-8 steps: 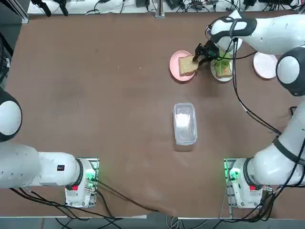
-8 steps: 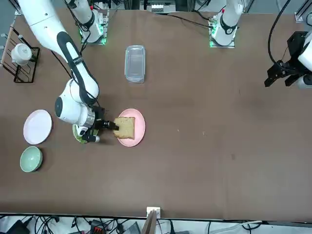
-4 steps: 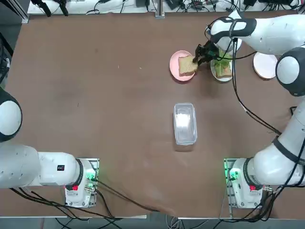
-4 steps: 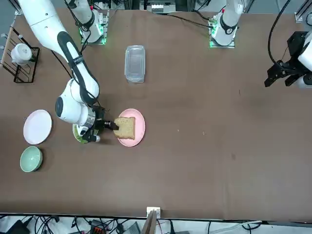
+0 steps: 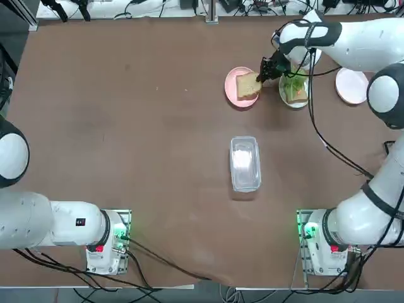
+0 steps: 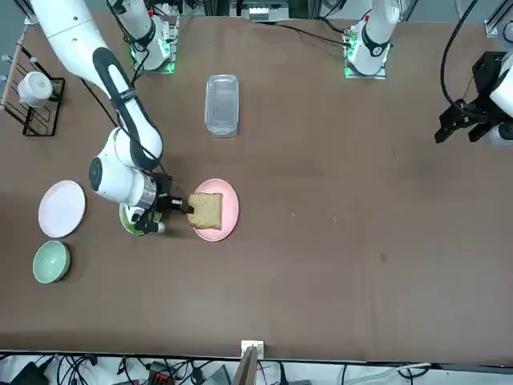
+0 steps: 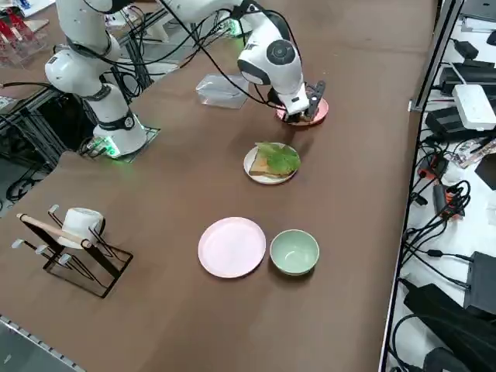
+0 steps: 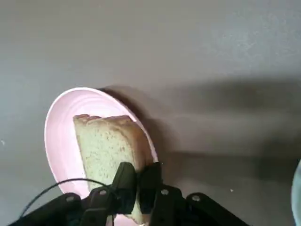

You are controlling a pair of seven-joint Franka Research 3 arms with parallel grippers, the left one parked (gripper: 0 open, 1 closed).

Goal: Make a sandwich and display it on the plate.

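Reading the top view from left to right, we find the bread slice (image 5: 247, 86) on the pink plate (image 5: 231, 84), our right gripper (image 5: 262, 73) pinched tight on its near edge, and just beside it the white plate (image 5: 294, 101) holding the other slice (image 5: 297, 95) under lettuce (image 5: 291, 84). To do this step well, we judge we should lift the slice straight clear of the pink rim, keep it level while carrying it across, then lower it squarely over the lettuce before letting go, so the corners line up and no leaf is dragged off.
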